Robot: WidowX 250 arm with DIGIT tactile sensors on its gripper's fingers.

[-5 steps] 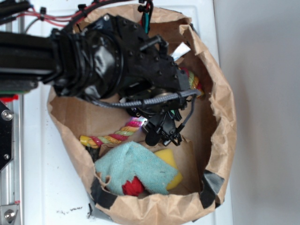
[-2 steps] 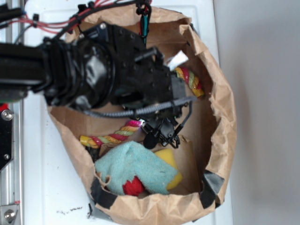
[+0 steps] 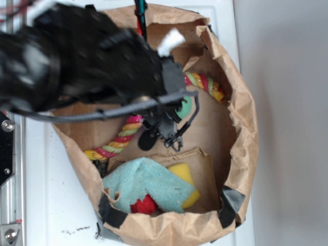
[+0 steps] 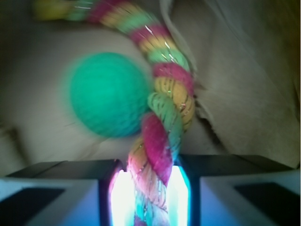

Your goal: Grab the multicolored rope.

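Already claw [image 4: 150, 188] clamping onto multicolored rope [image 4: 162, 122], strand sitting squeezed between both lit pads in wrist view; grab looking essentially made, only secure lift judged remaining. Rope arcing inside brown paper bag [image 3: 241, 128], one yellow-tipped end lying near bag's left wall, other end near upper right wall. Green ball [image 4: 106, 94] resting just beside rope. Arm reaching in from left over bag, wrist pointing down toward bag floor, partly blurring.

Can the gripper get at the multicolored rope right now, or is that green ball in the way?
Probably yes. In the wrist view the multicolored rope already runs between the pads of the gripper, which look closed on it. The green ball sits beside the rope, to its left, not across the path.
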